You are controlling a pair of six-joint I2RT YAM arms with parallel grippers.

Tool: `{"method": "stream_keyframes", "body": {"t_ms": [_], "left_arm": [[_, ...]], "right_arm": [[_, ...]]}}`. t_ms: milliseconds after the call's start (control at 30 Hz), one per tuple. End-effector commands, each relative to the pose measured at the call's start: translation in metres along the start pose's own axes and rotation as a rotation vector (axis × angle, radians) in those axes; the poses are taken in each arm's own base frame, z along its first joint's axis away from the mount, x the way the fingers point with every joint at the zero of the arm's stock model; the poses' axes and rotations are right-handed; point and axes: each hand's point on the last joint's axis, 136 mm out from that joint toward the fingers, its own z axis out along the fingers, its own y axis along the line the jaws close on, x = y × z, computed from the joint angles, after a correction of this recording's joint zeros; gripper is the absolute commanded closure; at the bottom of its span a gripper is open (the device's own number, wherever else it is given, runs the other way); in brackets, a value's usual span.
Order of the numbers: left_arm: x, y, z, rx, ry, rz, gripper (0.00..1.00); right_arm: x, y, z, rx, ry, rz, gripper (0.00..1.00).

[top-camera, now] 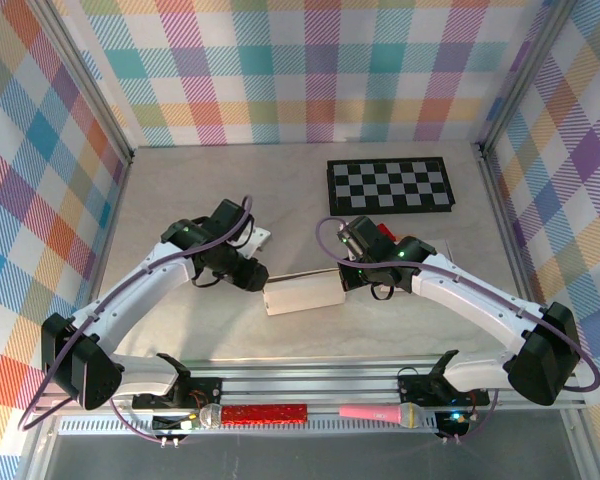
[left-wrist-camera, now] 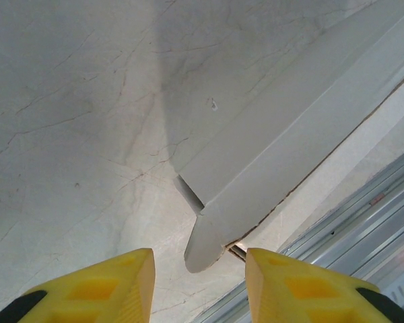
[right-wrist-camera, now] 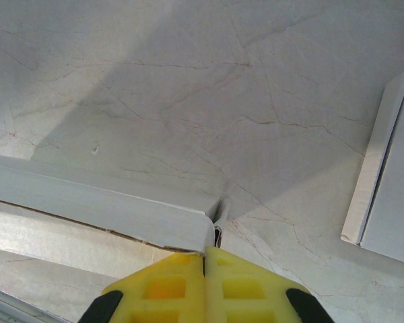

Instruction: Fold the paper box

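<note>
Above the table point(top-camera: 180, 205), closed right gripper point(right-wrist-camera: 205, 254) holds the paper box point(top-camera: 302, 296)

A black-and-white checkerboard point(top-camera: 388, 186) lies flat on the pale, marbled table point(top-camera: 180, 200), towards its far right corner and short of both edges. Along the near edge runs a ribbed aluminium rail point(top-camera: 320, 385). Two microphones lie on it end to end with a gap between them. The red glittery microphone point(top-camera: 255, 414) has its silver mesh head pointing left, and the pink microphone point(top-camera: 380, 412) has its head pointing right. Walls of pastel plaid point(top-camera: 280, 70) close in the table's left, far and right sides.
</note>
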Motion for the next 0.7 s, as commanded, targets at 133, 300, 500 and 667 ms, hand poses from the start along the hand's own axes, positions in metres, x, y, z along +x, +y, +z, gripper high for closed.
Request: {"method": "stream_keyframes", "body": {"t_ms": [133, 300, 500, 667], "left_arm": [[0.010, -0.008, 0.017, 0.019, 0.056, 0.024, 0.60], [0.010, -0.006, 0.021, 0.002, 0.058, 0.018, 0.61], [0.009, -0.009, 0.027, -0.008, 0.073, 0.020, 0.68], [0.013, -0.009, 0.031, -0.035, 0.089, 0.016, 0.71]], "right_arm": [[0.014, -0.002, 0.002, 0.020, 0.061, 0.003, 1.00], [0.014, -0.002, 0.002, 0.019, 0.061, 0.003, 1.00], [0.014, -0.002, 0.002, 0.019, 0.060, 0.001, 1.00], [0.014, -0.003, 0.003, 0.020, 0.061, 0.002, 1.00]]}}
